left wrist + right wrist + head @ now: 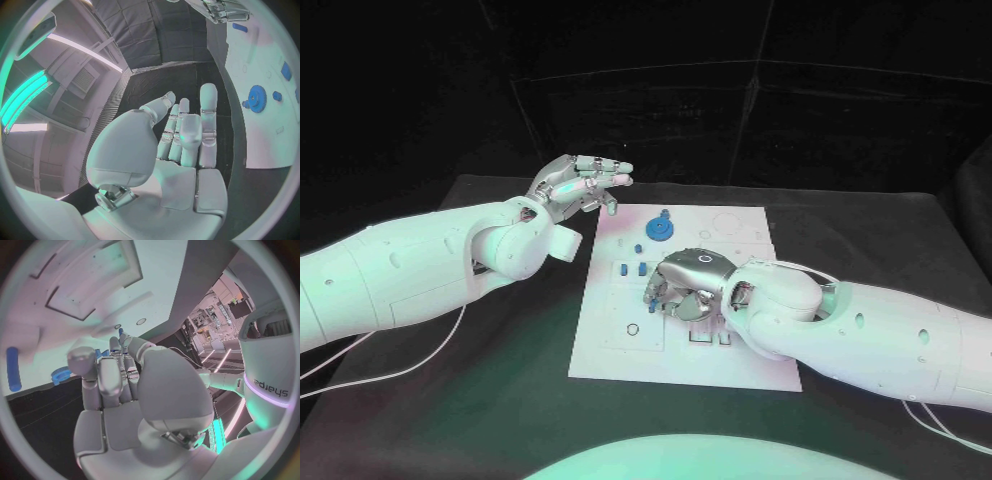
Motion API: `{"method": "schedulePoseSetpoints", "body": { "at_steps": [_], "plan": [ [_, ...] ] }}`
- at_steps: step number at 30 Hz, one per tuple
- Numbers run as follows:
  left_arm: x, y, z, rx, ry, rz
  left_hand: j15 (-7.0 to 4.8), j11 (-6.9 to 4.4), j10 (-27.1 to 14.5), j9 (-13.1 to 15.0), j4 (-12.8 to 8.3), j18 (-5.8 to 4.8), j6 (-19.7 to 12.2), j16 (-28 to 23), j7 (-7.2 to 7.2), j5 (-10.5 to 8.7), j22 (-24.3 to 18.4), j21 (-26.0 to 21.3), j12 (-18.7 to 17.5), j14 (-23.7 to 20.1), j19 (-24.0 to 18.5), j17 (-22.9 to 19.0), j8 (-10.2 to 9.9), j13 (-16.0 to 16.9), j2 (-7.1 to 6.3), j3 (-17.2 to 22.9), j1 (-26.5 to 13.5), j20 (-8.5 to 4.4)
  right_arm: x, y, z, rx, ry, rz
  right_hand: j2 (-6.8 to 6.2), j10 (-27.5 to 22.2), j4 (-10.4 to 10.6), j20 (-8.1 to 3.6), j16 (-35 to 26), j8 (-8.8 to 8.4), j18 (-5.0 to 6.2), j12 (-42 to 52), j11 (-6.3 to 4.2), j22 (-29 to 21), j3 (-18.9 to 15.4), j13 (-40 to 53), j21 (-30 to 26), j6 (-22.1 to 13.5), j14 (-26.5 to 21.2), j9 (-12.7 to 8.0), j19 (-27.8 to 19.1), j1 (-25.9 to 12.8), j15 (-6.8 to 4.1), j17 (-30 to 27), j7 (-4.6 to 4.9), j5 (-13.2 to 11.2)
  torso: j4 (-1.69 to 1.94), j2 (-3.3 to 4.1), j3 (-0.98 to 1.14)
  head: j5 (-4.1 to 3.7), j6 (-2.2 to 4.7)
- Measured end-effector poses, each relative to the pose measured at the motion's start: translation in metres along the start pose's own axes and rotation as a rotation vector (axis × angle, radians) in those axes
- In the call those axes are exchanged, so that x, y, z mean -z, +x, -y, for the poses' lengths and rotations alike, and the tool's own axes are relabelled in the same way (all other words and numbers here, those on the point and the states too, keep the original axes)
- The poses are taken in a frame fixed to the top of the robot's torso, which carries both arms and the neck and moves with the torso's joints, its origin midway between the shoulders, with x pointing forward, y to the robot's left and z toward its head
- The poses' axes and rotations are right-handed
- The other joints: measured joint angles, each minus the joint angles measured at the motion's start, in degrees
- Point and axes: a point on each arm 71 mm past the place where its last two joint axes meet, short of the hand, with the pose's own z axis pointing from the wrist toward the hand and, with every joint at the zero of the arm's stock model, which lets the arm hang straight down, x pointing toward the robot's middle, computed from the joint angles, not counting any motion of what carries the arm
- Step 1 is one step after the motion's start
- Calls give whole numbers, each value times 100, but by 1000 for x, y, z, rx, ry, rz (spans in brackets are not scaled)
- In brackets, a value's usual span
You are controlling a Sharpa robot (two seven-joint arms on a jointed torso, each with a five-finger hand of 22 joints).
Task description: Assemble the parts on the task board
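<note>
Mid-assembly, by the look of it. Task board [625, 350] lying centre frame on the black counter [473, 400], with a blue gear [659, 229] near its upper edge and small blue parts [633, 269] left of centre (seated or loose, cannot tell). Right hand [687, 288] curled down over mid-board, contents hidden. Left hand [574, 185] raised at upper left, empty, fingers loosely parted.

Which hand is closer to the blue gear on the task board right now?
Left. The left hand hovers off the task board's far left corner, just beside the blue gear. The right hand is over the board's middle, farther toward the robot.
</note>
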Motion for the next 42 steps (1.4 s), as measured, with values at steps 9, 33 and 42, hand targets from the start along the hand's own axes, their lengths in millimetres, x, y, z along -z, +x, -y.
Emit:
{"method": "schedulePoseSetpoints", "body": {
  "at_steps": [9,33,42],
  "plan": [
    [0,0,0,1,-1,-1,0,0,0,0,0,0,0,0,0,0,0,0,0,0,0,0,0,0,0,0,0,0,-2,3,-2,19,-1,-9,0,0,0,0,0,0,0,0,0,0,0,-1,0,-1,0,-5,0,0,0,-1,-1,-1,3,-1,-2,7,-5],
    [0,0,0,4,-7,-8,0,0,0,1,0,0,0,0,0,0,-3,1,0,0,0,-8,0,1,0,0,0,0,-5,8,-8,106,-12,-23,-14,0,0,0,0,-52,0,-22,0,-1,0,-2,23,-5,0,-4,0,-76,0,-2,15,-5,3,-4,-4,9,-19],
    [0,0,-1,4,-10,-9,0,0,0,-4,17,0,0,0,0,0,-9,1,0,0,0,-17,0,1,0,-16,0,0,-2,13,-9,118,-13,-23,-15,0,0,0,25,-18,1,-21,1,8,-1,-1,24,-9,0,-6,0,-75,0,4,10,-9,2,-4,-2,10,-14]
  ]
}}
